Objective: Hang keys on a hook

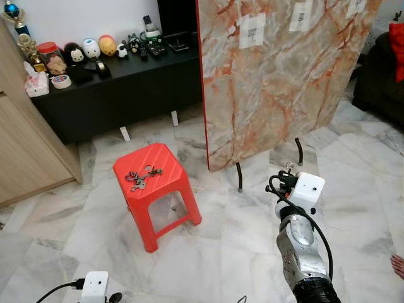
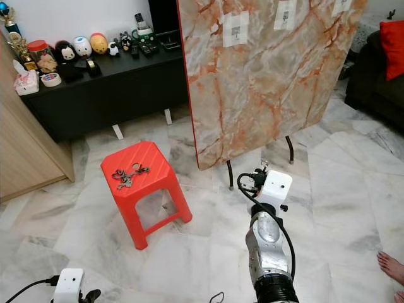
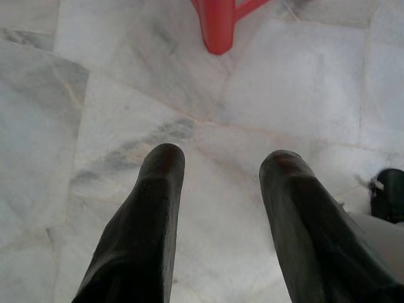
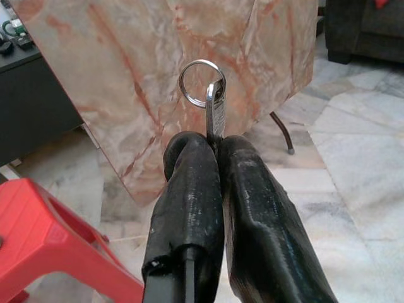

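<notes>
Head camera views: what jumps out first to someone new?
The big marble-patterned board standing on thin black legs fills the upper right, with small white hooks stuck on near its top. Left of it, a bright red stool stands on the pale marble floor with a bunch of keys on its seat. In front of the board, the right gripper is shut on a key with its ring upward.
</notes>
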### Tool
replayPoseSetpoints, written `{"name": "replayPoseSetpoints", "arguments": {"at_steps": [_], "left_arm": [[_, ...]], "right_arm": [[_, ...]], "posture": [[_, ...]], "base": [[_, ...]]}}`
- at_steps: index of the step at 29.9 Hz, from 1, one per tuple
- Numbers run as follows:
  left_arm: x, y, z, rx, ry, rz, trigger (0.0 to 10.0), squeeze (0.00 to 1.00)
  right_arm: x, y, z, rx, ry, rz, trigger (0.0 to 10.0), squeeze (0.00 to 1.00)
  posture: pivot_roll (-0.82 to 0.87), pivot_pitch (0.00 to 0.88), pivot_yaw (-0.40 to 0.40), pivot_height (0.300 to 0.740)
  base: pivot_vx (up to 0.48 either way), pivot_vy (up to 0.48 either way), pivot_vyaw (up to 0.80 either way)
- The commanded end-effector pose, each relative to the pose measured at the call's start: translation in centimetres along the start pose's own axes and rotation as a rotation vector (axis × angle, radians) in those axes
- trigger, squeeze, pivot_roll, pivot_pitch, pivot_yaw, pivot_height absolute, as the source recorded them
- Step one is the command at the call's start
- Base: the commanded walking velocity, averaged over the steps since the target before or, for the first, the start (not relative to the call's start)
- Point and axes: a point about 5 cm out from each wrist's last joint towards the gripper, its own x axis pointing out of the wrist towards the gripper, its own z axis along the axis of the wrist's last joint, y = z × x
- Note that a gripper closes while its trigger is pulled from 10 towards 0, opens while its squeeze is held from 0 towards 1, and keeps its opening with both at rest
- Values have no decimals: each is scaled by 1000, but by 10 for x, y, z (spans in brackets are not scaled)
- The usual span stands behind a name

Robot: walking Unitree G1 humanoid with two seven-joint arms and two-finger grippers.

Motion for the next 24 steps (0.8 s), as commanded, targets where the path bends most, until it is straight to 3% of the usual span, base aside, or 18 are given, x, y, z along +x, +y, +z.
{"name": "replayPoseSetpoints", "arguments": {"at_steps": [1,10,24], "left_arm": [[0,3,-2,-5,23,12,10000,0],[4,0,10,-49,-5,15,10000,0],[4,2,8,-48,10,23,10000,0]], "right_arm": [[1,-1,0,3,-2,-5,10000,0],[4,-2,4,-10,-11,1,10000,0],[1,8,-4,-16,17,33,10000,0]], "posture": [[64,55,28,740],[59,67,19,740],[65,18,19,740]], "base": [[0,0,0],[0,0,0],[268,0,0]]}}
